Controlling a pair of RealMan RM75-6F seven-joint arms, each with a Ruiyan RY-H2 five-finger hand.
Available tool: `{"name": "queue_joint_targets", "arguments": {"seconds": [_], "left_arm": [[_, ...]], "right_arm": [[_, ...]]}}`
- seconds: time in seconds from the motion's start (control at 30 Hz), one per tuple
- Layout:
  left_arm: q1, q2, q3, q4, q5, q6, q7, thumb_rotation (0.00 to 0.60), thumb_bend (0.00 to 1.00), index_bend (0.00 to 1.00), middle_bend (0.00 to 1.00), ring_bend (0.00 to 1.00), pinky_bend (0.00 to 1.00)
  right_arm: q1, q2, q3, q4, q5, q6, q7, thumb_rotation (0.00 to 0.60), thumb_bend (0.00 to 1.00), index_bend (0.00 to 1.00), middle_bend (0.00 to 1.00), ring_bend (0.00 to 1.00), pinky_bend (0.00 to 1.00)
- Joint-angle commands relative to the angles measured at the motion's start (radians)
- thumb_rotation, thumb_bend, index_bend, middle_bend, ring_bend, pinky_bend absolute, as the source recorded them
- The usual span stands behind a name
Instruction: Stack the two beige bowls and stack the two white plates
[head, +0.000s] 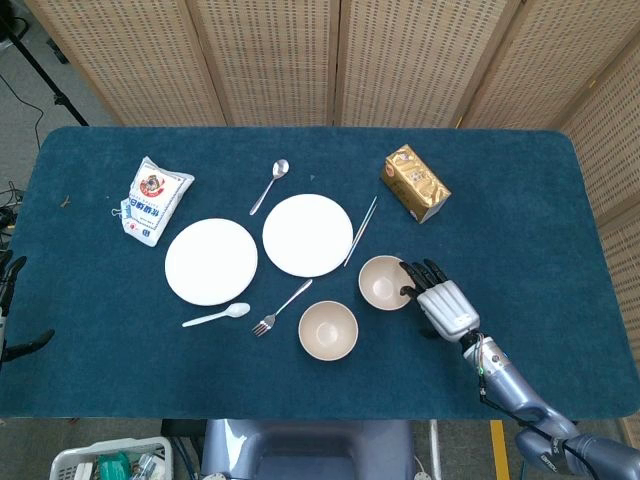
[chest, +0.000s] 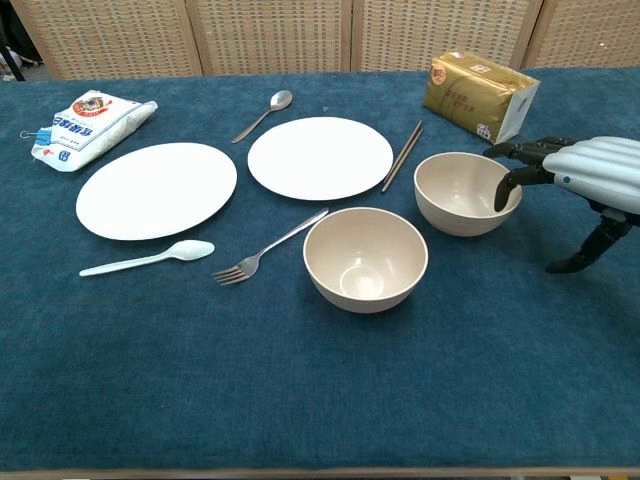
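Note:
Two beige bowls stand upright and apart: one (head: 384, 281) (chest: 462, 195) at the right, the other (head: 328, 330) (chest: 365, 260) nearer the front edge. Two white plates lie side by side, the left plate (head: 211, 261) (chest: 157, 189) and the right plate (head: 308, 235) (chest: 320, 157). My right hand (head: 441, 302) (chest: 585, 178) is at the right bowl's right side. Its fingers (chest: 505, 186) hook over the rim, the thumb hangs apart outside, and it holds nothing. Only a sliver of my left hand (head: 10, 315) shows at the table's left edge, fingers apart and empty.
Chopsticks (head: 361, 230) lie between the right plate and the right bowl. A fork (head: 281, 308) and a white spoon (head: 215, 316) lie in front of the plates, a metal spoon (head: 270, 185) behind them. A gold packet (head: 415, 183) and a white bag (head: 152, 199) sit further back.

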Motion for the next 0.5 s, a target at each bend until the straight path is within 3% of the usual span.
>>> {"name": "queue_joint_targets", "arguments": {"seconds": [0.03,0.13,0.3,0.5], "left_arm": [[0.001,0.001,-0.001,-0.001,-0.001,0.001,-0.004,0.6,0.07,0.0,0.0,0.0,0.0],[0.002,0.001,-0.002,0.0,-0.001,0.003,-0.007,0.6,0.07,0.0,0.0,0.0,0.0],[0.001,-0.001,-0.002,0.002,-0.002,0.001,-0.006,0.6,0.07,0.0,0.0,0.0,0.0],[0.001,0.0,-0.003,0.0,-0.004,0.0,-0.006,0.6,0.07,0.0,0.0,0.0,0.0]], "right_arm": [[0.006,-0.021,-0.002,0.025,0.002,0.012,0.015,0.6,0.27,0.44,0.0,0.0,0.0],[0.008,-0.037,-0.005,0.044,-0.007,0.036,0.027,0.6,0.33,0.53,0.0,0.0,0.0],[0.01,-0.05,-0.008,0.065,-0.017,0.059,0.026,0.6,0.36,0.63,0.0,0.0,0.0],[0.014,-0.05,-0.007,0.065,-0.028,0.092,0.025,0.6,0.38,0.65,0.0,0.0,0.0]]}}
